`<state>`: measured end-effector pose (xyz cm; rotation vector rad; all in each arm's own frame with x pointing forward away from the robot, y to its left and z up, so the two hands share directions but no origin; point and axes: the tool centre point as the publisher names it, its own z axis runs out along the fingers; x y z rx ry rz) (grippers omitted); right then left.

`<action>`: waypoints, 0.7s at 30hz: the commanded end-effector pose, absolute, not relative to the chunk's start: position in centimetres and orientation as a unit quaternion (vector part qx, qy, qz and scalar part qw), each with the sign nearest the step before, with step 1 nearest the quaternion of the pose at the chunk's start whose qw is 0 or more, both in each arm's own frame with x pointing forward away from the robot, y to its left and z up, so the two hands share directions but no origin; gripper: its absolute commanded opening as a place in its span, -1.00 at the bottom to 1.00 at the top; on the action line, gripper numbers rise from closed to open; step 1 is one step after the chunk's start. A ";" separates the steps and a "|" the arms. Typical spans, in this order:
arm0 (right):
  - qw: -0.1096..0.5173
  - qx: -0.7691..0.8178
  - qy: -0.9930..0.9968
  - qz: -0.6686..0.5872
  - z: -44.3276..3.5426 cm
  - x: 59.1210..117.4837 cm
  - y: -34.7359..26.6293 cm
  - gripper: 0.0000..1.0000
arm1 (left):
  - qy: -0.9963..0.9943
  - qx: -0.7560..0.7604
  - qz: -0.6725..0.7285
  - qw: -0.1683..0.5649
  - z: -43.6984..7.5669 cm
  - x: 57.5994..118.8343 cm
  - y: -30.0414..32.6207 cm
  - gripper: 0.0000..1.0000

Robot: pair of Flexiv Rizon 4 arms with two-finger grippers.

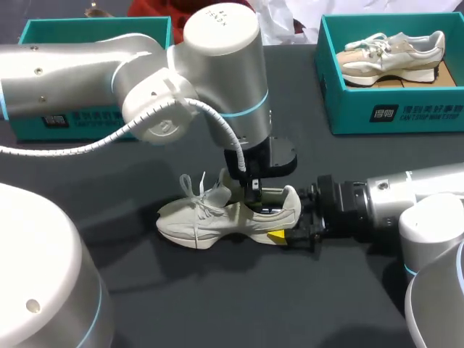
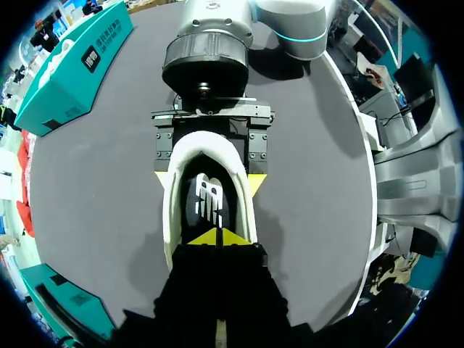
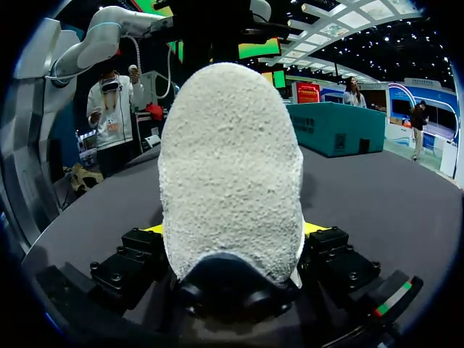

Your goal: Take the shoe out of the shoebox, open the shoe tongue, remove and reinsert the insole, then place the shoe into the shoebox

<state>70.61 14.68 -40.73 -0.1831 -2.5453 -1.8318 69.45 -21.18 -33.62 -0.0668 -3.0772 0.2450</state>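
Shoe (image 1: 217,217) upright on table (image 1: 145,290). Right gripper (image 1: 288,225) clamps shoe heel from both sides, likely to steady it. Left gripper (image 2: 217,237) at shoe opening, tips pressed together at insole (image 2: 210,199), likely for removal; whether insole pinched, cannot tell.

Dark table (image 1: 362,167); pale shoe (image 1: 217,217) upright at middle; teal shoebox (image 1: 391,109) far right, another teal box (image 1: 22,127) far left.

left hand (image 2: 217,236): vertical, fingers together | right hand (image 2: 210,181): horizontal, clamping
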 end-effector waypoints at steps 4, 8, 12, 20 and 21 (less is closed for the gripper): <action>0.000 -0.059 -0.811 -0.582 -40.8 70.6 14.6 -1.00 | -0.997 -0.023 0.073 0.029 -36.1 69.6 -22.5 -1.00; 0.000 -0.059 -0.811 -0.582 -40.8 70.6 14.6 -1.00 | -0.997 -0.020 0.069 0.038 -36.9 69.6 -22.4 -1.00; 0.000 -0.059 -0.811 -0.582 -40.8 70.6 14.6 -1.00 | -0.996 -0.017 0.067 0.050 -37.3 69.7 -21.7 -1.00; 0.000 -0.059 -0.811 -0.582 -40.8 70.6 14.6 -1.00 | -0.995 -0.013 0.056 0.083 -38.0 69.4 -19.2 -1.00; 0.000 -0.059 -0.811 -0.582 -40.8 70.6 14.6 -1.00 | -0.995 -0.013 0.055 0.086 -38.0 69.3 -18.9 -1.00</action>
